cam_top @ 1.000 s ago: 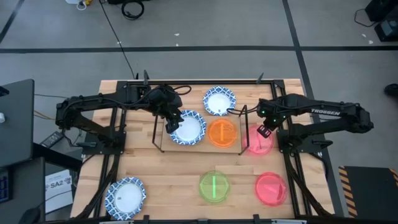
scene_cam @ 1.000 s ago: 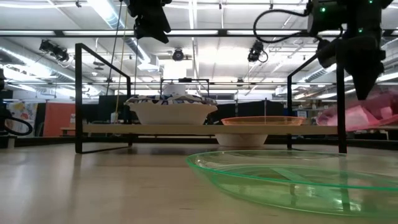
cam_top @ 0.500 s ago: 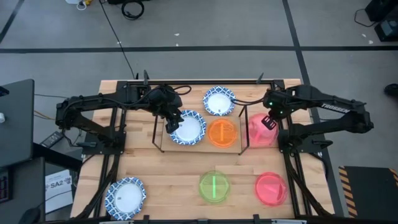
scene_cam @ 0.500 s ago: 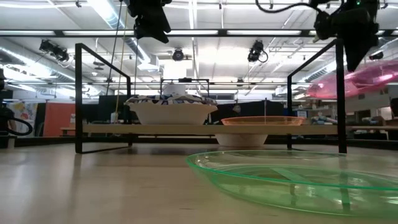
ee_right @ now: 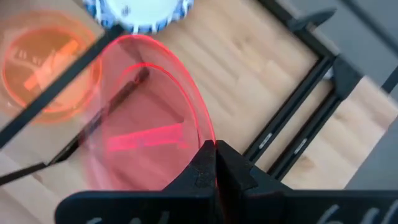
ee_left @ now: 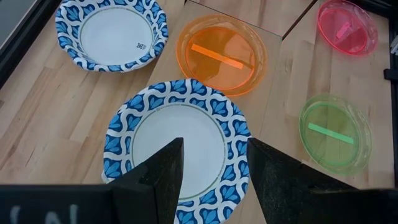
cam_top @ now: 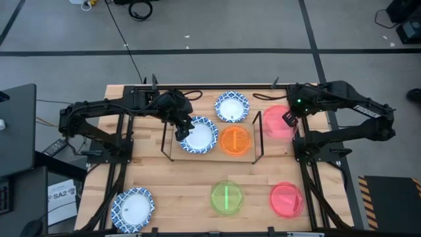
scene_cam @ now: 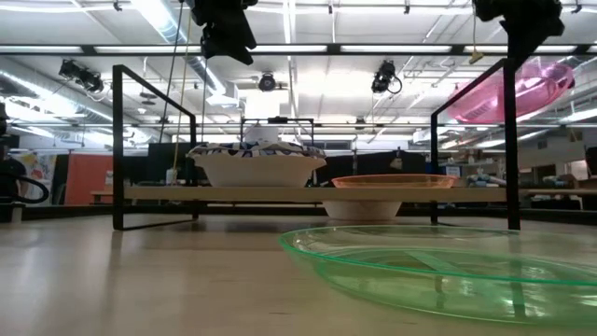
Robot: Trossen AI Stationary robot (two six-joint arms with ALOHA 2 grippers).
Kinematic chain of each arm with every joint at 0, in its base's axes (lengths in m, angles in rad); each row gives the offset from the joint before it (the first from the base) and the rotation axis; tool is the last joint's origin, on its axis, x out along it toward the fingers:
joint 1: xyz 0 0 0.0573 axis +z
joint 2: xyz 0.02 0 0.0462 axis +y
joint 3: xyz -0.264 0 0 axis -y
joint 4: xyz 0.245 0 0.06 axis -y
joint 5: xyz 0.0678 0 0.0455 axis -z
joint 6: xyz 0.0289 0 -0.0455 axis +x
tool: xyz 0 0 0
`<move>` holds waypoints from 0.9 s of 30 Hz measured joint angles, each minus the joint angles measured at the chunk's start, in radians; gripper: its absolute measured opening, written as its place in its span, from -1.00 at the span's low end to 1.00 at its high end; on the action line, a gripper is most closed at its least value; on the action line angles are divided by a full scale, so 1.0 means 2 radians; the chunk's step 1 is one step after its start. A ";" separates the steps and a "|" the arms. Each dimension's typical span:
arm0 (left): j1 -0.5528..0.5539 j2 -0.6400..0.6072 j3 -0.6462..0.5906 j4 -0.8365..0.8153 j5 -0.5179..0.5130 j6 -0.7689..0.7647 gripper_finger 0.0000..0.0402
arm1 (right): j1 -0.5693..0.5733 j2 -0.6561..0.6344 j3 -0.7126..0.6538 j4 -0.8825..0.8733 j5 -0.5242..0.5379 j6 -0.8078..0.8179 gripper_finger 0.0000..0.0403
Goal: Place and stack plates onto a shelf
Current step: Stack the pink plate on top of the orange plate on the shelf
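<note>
- Two plates sit on your shelf (cam_top: pixel 212 153) at the centre of the high view: a blue-rimmed white plate (cam_top: pixel 198 135) at its left part and the orange plate (cam_top: pixel 235 140) just beside it at the right.
- Your right gripper (cam_top: pixel 288 119) is at the upper right of the high view, just outside the right wire frame of the shelf. Its fingers are closed on the rim of a red-pink plate (cam_top: pixel 277 122).
- In the low view, this red-pink plate (scene_cam: pixel 508 89) is in the air at the upper right, tilted, higher than the shelf board.
- Your left gripper (cam_top: pixel 183 129) hovers over the blue-rimmed plate on the shelf. In the left wrist view its fingers (ee_left: pixel 155 174) stand apart and hold nothing.
- You see a second blue-rimmed plate (cam_top: pixel 232 106) on the table above the shelf in the high view, near its far edge.
- Along the bottom of the high view three plates lie on the table: a third blue-rimmed plate (cam_top: pixel 133 209) at the lower left, the green plate (cam_top: pixel 227 197) at the lower centre, and another red-pink plate (cam_top: pixel 287 199) at the lower right.
</note>
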 joint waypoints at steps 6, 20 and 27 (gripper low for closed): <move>0.000 0.000 0.000 0.000 0.000 -0.001 -0.09 | 0.000 0.000 0.043 0.000 0.032 -0.023 -0.97; 0.000 0.000 0.000 0.010 0.000 -0.001 -0.09 | 0.000 0.000 0.097 0.061 0.054 -0.067 -0.97; 0.000 0.000 0.000 0.025 0.000 -0.002 -0.09 | 0.000 0.022 0.097 0.192 0.015 -0.134 -0.97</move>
